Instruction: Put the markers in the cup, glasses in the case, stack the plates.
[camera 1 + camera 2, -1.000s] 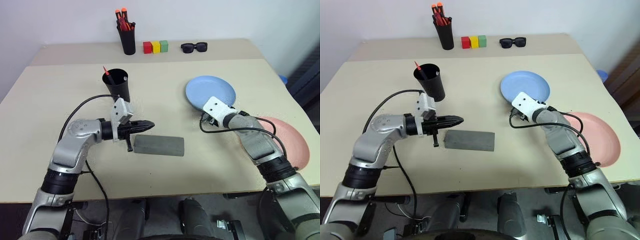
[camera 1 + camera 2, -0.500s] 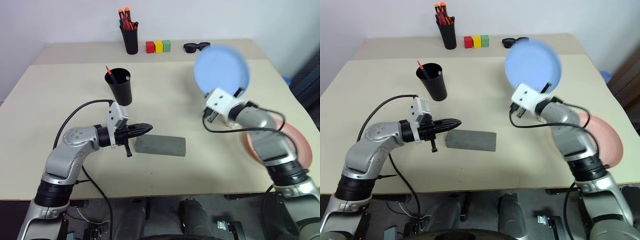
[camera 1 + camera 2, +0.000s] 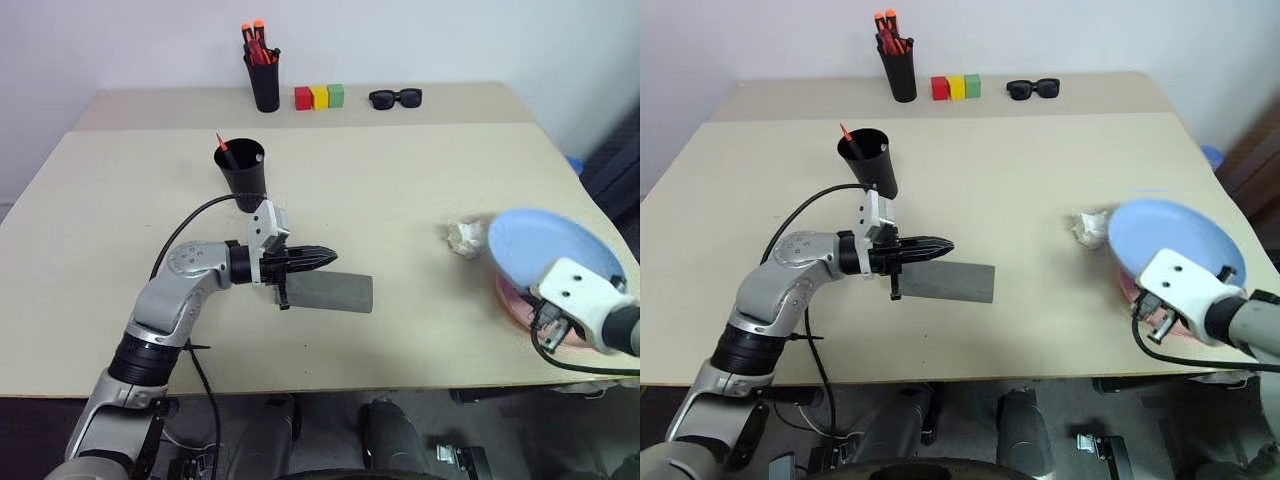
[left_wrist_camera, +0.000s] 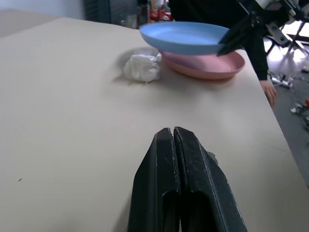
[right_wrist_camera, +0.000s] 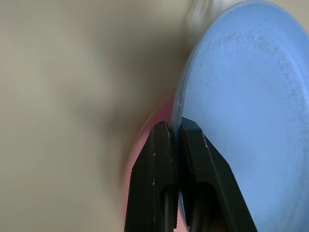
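My right gripper (image 5: 175, 126) is shut on the rim of the light blue plate (image 3: 550, 245) and holds it just above the salmon pink plate (image 4: 203, 67) at the table's right edge. The grey case (image 3: 335, 292) lies closed near the table's middle. My left gripper (image 3: 325, 257) is shut and empty, pointing right, level over the case's left end. The black cup (image 3: 243, 172) stands behind it with the red-tipped marker (image 3: 222, 143) leaning inside. The glasses are in view.
A crumpled white tissue (image 3: 463, 238) lies just left of the plates. At the back of the table stand a black pen pot (image 3: 264, 82) with orange-topped markers, three coloured blocks (image 3: 319, 97) and black sunglasses (image 3: 395, 98).
My right arm lifted the blue plate off the table and swung it right and towards me, over the pink plate; the tissue now shows. My left gripper slid slightly right over the case.
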